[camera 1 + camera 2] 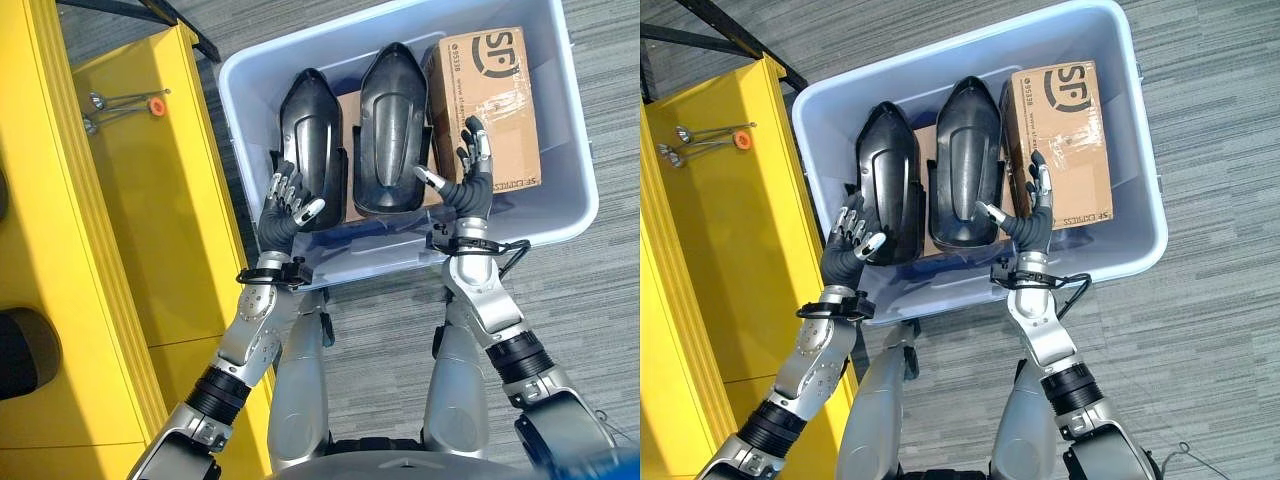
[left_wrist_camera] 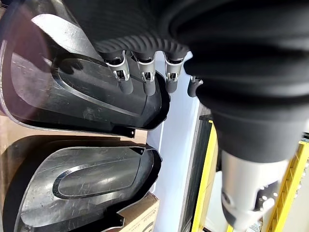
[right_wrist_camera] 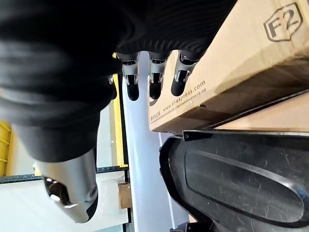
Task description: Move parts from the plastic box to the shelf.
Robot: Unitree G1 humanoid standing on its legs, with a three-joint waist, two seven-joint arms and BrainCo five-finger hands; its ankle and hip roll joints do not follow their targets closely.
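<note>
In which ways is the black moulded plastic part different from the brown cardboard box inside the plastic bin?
The black moulded plastic part is glossy, curved and tapers to a rounded tip; the brown cardboard box is matt, flat-sided and rectangular. The part is plain, while the box carries print and tape. Both lie side by side in the pale blue plastic bin.

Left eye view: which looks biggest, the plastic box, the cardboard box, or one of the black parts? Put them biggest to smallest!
1. Plastic box: clearly largest, it holds the others.
2. Cardboard box: looks wider than either black part.
3. One of the black parts.
</note>
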